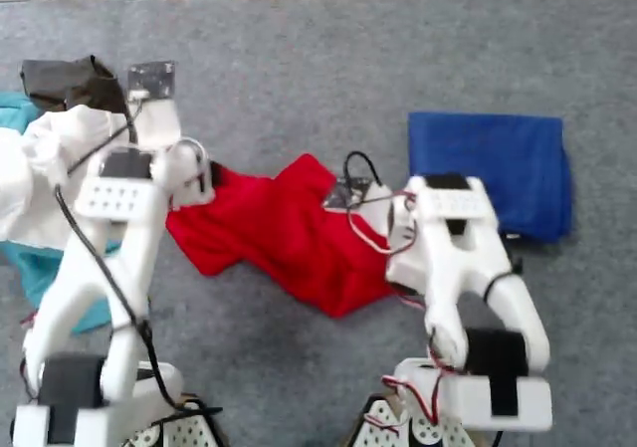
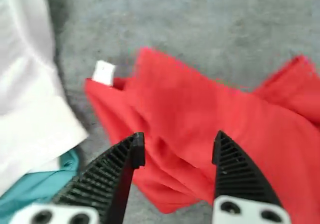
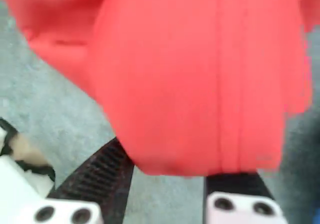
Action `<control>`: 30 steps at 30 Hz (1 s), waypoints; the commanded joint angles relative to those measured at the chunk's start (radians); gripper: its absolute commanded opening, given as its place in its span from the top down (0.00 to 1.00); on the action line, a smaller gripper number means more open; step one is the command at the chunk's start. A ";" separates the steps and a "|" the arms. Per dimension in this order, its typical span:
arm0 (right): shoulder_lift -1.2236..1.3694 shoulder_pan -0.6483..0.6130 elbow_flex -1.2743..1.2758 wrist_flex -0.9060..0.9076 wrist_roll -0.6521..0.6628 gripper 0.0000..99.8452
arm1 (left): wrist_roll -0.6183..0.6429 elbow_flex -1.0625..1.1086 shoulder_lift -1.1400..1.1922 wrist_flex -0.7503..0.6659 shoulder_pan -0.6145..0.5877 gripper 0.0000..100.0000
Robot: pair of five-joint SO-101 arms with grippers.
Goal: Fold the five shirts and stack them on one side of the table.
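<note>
A crumpled red shirt lies in the middle of the grey table, between both arms. My left gripper hovers open over its left end, near a white tag; in the high view this gripper sits at the shirt's upper left corner. My right gripper stands open at the shirt's right side, where red cloth drapes over and hides its fingertips; from above it is at the shirt's right edge. A folded blue shirt rests at the right.
At the left edge of the table lies a pile with a white shirt, a teal shirt under it and a dark shirt behind. The white shirt lies close beside the left gripper. Bare table stretches across the back.
</note>
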 commanded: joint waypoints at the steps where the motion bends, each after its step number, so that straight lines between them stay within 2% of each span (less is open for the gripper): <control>1: -0.165 0.055 -0.038 0.049 0.025 0.81 | -0.014 -0.173 0.018 0.084 -0.105 0.77; 4: -0.282 0.046 -0.108 0.060 -0.017 0.81 | -0.054 -0.234 0.018 0.140 -0.174 0.77; 8: -0.383 -0.037 -0.199 0.069 -0.083 0.81 | -0.061 -0.223 0.021 0.173 -0.240 0.77; 13: -0.381 -0.186 -0.286 0.046 -0.221 0.81 | -0.061 -0.150 0.021 0.167 -0.323 0.77; 16: -0.337 -0.216 -0.366 0.031 -0.307 0.81 | -0.060 -0.079 0.020 0.123 -0.357 0.77; 19: -0.286 -0.163 -0.438 0.091 -0.341 0.81 | -0.054 0.018 0.020 0.029 -0.366 0.77; 23: -0.229 -0.037 -0.456 0.249 -0.275 0.81 | -0.023 0.153 0.029 -0.175 -0.358 0.77; 27: -0.188 0.061 -0.452 0.479 -0.141 0.81 | 0.157 0.277 0.029 -0.428 -0.357 0.77; 30: -0.162 0.141 -0.381 0.502 -0.043 0.81 | 0.292 0.298 0.038 -0.423 -0.354 0.77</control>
